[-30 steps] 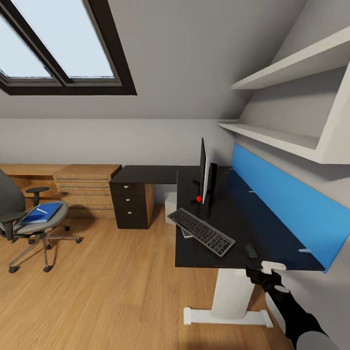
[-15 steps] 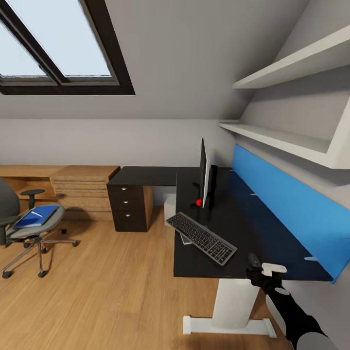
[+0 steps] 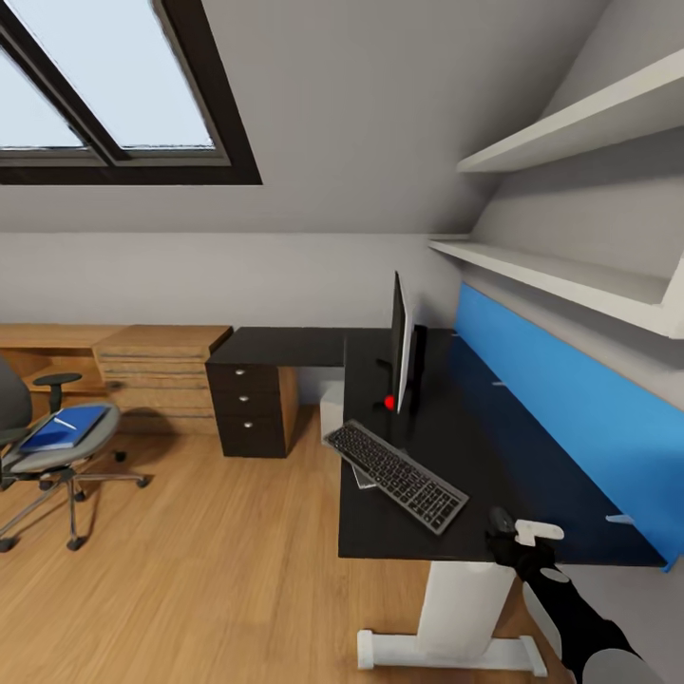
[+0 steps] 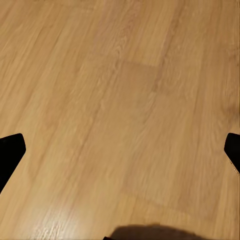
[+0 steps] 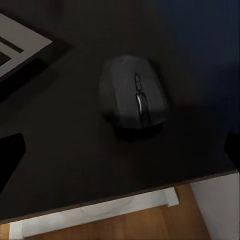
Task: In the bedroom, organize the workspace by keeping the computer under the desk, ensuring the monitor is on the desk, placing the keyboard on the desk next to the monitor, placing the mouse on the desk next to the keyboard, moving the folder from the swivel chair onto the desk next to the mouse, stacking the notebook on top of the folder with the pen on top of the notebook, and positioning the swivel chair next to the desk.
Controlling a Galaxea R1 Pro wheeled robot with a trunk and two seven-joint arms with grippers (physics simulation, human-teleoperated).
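Below, the rounded matte-black mouse (image 5: 134,97) lies free on the smooth black desk (image 5: 65,140) between the right tool's (image 5: 120,150) spread fingers.

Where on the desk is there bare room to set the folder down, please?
The desk is bare between the keyboard and the blue back panel, beyond the mouse, and along its far wing above the drawers. It is crowded around the monitor and keyboard.

The black bench (image 3: 494,446) carries the monitor (image 3: 400,340), upright and edge-on, the keyboard (image 3: 395,462) lying askew, and the small black mouse (image 3: 500,519) near the front edge. The blue folder (image 3: 65,427) lies on the swivel chair (image 3: 43,454), perhaps with the pen (image 3: 64,421) on top.
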